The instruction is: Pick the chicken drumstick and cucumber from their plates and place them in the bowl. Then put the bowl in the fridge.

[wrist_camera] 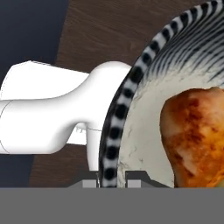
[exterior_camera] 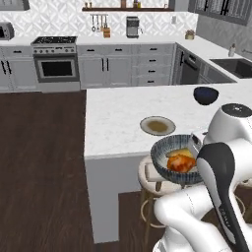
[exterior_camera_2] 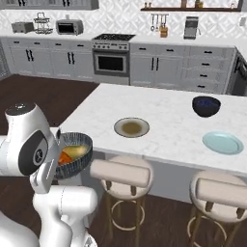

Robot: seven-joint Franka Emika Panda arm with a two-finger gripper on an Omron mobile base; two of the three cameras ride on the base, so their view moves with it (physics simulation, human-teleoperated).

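Observation:
The grey bowl (exterior_camera: 162, 158) hangs in the air just off the island counter's front edge, in front of the stools. My gripper (wrist_camera: 111, 178) is shut on its striped rim (wrist_camera: 114, 122), one finger inside and one outside. In the left base view the gripper (exterior_camera: 196, 144) sits at the bowl's right rim. In the bowl lie the orange-brown chicken drumstick (exterior_camera: 181, 164) (wrist_camera: 192, 131) and, behind it, the yellowish-green cucumber (exterior_camera: 179, 153). The right base view has the bowl (exterior_camera_2: 73, 167) beside my arm. The beige plate (exterior_camera: 157, 126) (exterior_camera_2: 131, 127) and the pale blue plate (exterior_camera_2: 222, 143) lie bare on the counter. The fridge is out of view.
A dark navy bowl (exterior_camera: 205, 94) (exterior_camera_2: 206, 106) stands further back on the white island counter (exterior_camera: 118, 118). Two padded stools (exterior_camera_2: 121, 172) (exterior_camera_2: 219, 190) stand under the counter's front edge. Dark wood floor (exterior_camera: 44, 162) spreads to the left, with the oven (exterior_camera: 55, 68) and cabinets along the back wall.

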